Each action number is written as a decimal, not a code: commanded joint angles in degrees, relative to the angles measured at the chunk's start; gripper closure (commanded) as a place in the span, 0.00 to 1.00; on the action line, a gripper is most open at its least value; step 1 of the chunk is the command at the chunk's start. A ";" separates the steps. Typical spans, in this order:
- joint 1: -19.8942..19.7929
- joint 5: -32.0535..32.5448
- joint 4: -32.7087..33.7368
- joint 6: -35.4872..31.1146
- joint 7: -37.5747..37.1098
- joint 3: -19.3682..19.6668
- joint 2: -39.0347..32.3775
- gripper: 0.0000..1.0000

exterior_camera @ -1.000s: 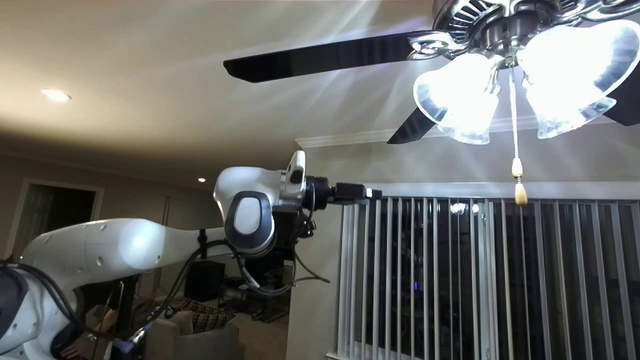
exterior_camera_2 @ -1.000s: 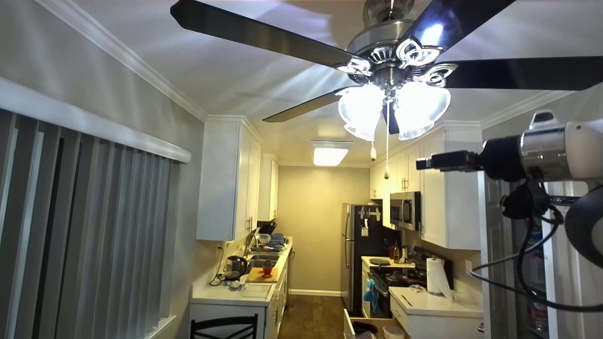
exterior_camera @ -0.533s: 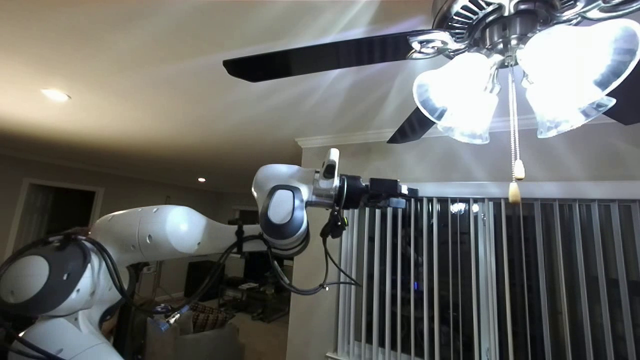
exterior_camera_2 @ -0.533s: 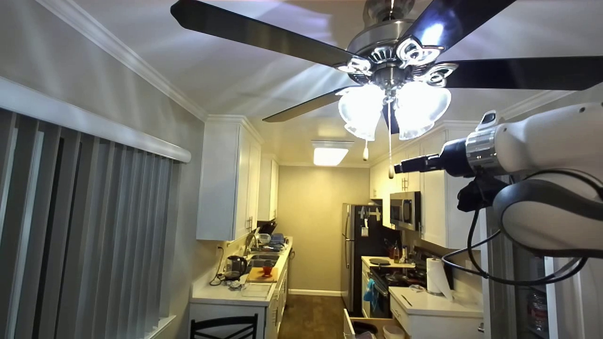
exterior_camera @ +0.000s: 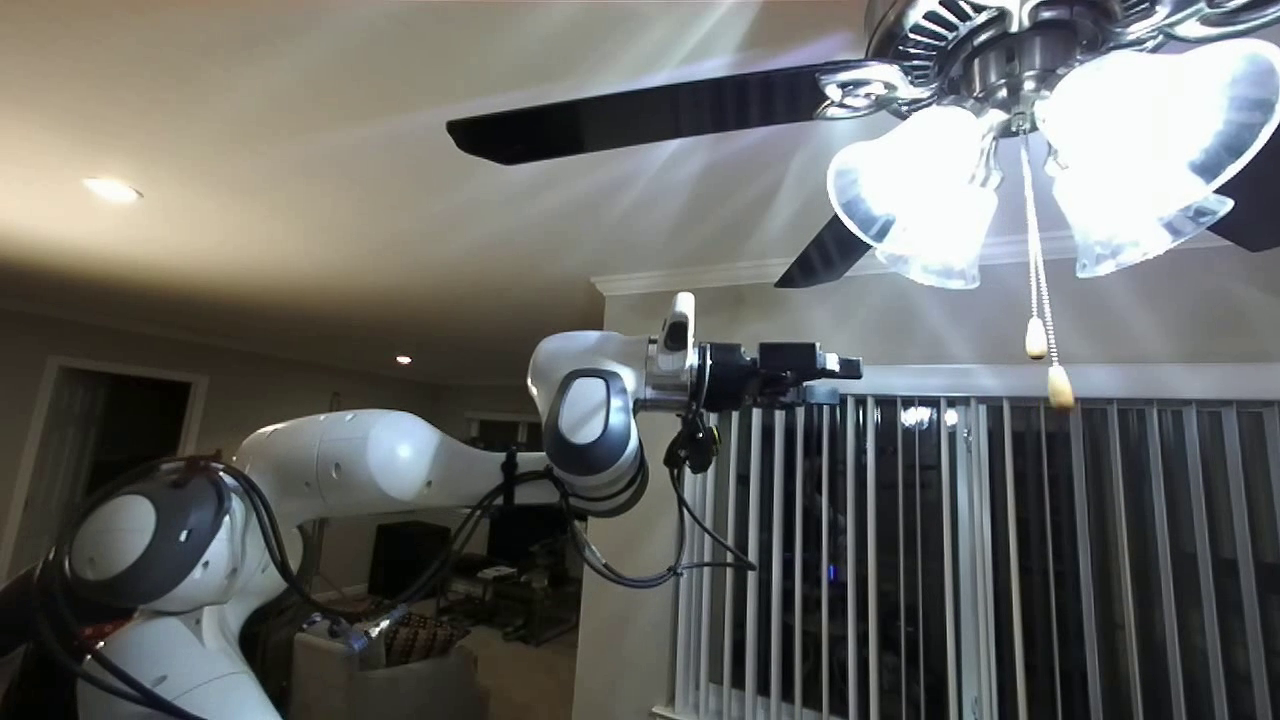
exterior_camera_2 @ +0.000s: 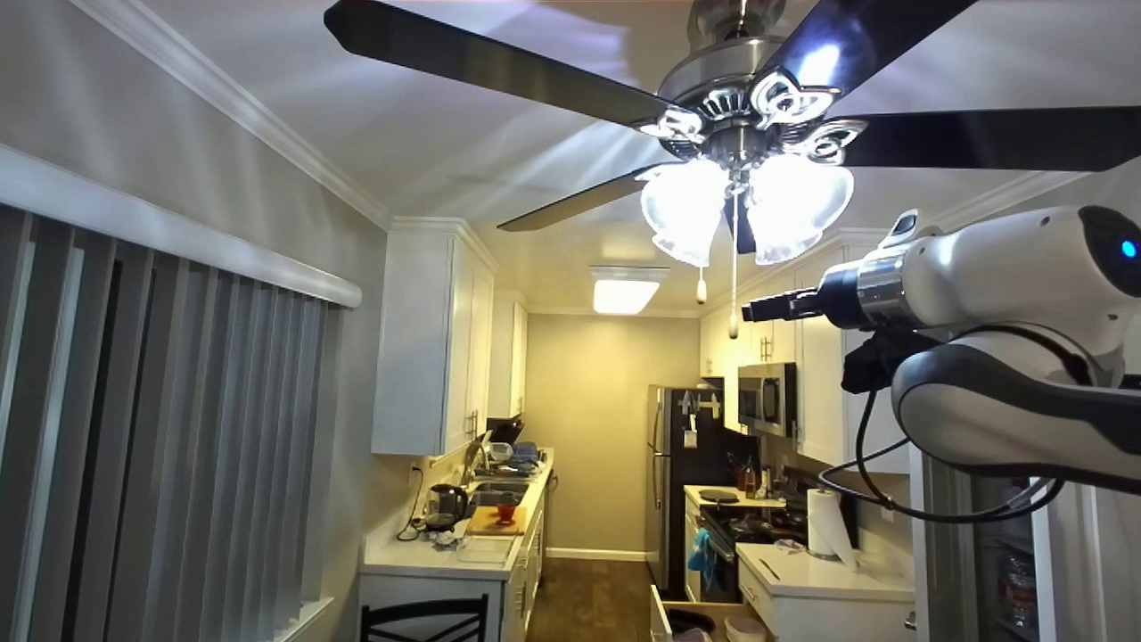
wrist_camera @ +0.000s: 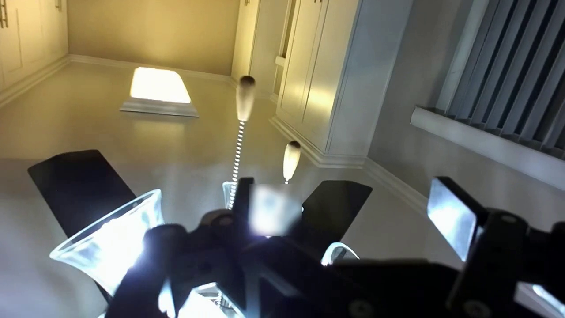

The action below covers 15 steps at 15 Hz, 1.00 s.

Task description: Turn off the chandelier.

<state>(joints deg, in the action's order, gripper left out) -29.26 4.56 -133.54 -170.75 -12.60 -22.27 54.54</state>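
Observation:
The chandelier [exterior_camera: 925,190] is lit and hangs under the ceiling fan; it also shows at top in an exterior view [exterior_camera_2: 691,201] and low in the wrist view [wrist_camera: 119,238], which is upside down. Two bead chains hang from its hub: a longer pull [exterior_camera: 1060,386] and a shorter pull [exterior_camera: 1036,338]. My gripper [exterior_camera: 838,382] is open and empty, apart from the pulls at about the longer knob's height. In the wrist view the longer knob [wrist_camera: 245,99] is beyond the left finger, and the shorter knob [wrist_camera: 291,161] appears between the fingers [wrist_camera: 351,207], nearer the left one.
Dark fan blades [exterior_camera: 650,115] spread above my gripper, with another blade [exterior_camera_2: 980,138] over the arm. Vertical blinds [exterior_camera: 900,560] cover the window behind the pulls. White cabinets [exterior_camera_2: 428,339] and a square ceiling light [exterior_camera_2: 624,294] are farther back.
My arm has moved toward the pulls, with most of the travel in the earlier half second. Both fingers now show apart in an exterior view. The pulls swing; the chandelier stays lit.

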 commanded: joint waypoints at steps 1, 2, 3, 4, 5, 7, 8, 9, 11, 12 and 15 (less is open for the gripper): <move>-3.08 1.48 2.92 -1.79 -1.66 -1.66 -3.59 0.00; -4.01 1.08 4.14 -2.05 -2.15 -1.63 -4.95 0.00; -4.92 1.08 4.84 -2.06 -2.44 -1.87 -5.52 0.00; -6.06 1.06 6.18 -2.34 -2.79 -2.14 -6.86 0.00; -7.08 1.17 7.11 -2.24 -3.05 -2.47 -7.64 0.00; -8.35 0.92 9.12 -1.24 -3.86 -3.28 -9.67 0.00; -6.23 1.29 6.25 -0.63 -2.56 -1.74 -6.81 0.00; -6.83 1.32 7.14 -0.63 -2.92 -2.08 -7.82 0.00; -7.14 1.40 8.12 -0.63 -3.08 -2.37 -9.08 0.00; -7.16 1.42 8.34 -0.63 -3.09 -2.39 -9.28 0.00; -7.16 1.42 8.43 -0.63 -3.10 -2.43 -9.30 0.00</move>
<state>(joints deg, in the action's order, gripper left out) -37.06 4.56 -125.14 -171.44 -14.74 -25.25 45.45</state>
